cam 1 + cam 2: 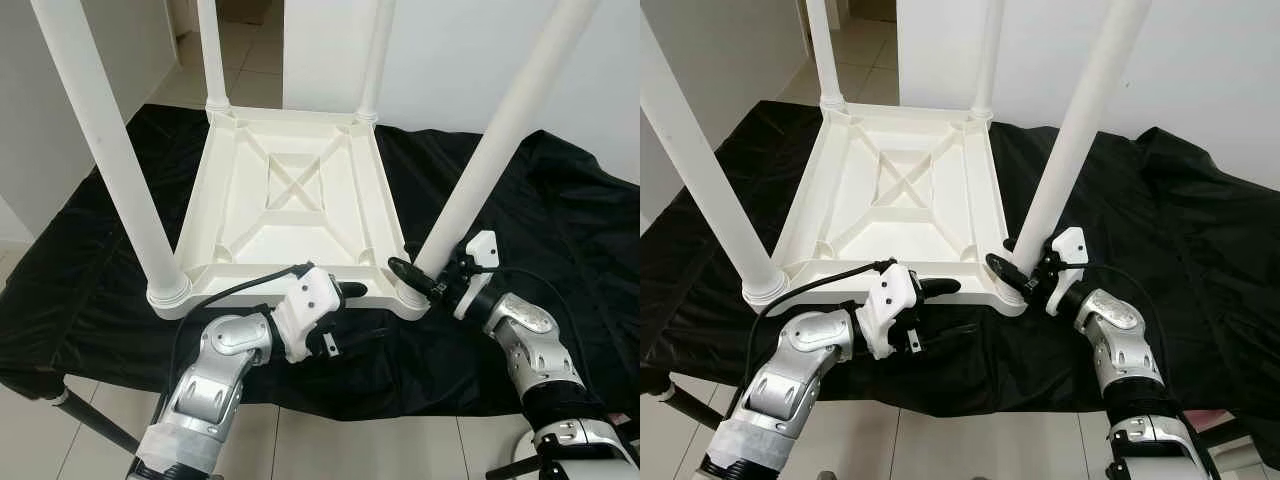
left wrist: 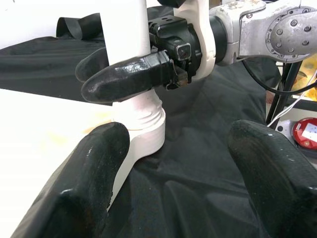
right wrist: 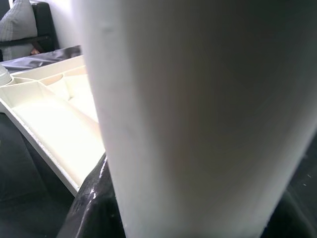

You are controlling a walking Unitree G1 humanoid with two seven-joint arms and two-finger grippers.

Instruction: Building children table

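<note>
Left to right, as I saw it from the head cameras. The white children's table (image 1: 290,195) lay upside down on a black cloth (image 1: 560,230), underside ribs up, all four legs standing in their corner sockets. Near-left leg (image 1: 110,140) stood seated in its collar, nobody touching it.

My left gripper (image 1: 350,291) sat low at the near edge of the tabletop, between the two near legs, fingers spread apart and holding nothing; one fingertip rested against or just beside the rim, hard to tell which. In the left wrist view its two fingers (image 2: 94,178) framed the socket of the near-right leg (image 2: 141,124) with open space between them.

Further right, my right gripper (image 1: 425,272) was clamped around the base of the near-right leg (image 1: 500,130), just above its collar. The right wrist view was close up on that leg (image 3: 198,114), with one black finger (image 3: 94,208) pressed against it.

My read: last leg being seated or tightened, the task nearly finished. Next move probably calls for twisting or pressing that leg home while the left steadies the tabletop edge, then letting go and flipping the table upright. Leg looked slightly tilted, so alignment needs care.
</note>
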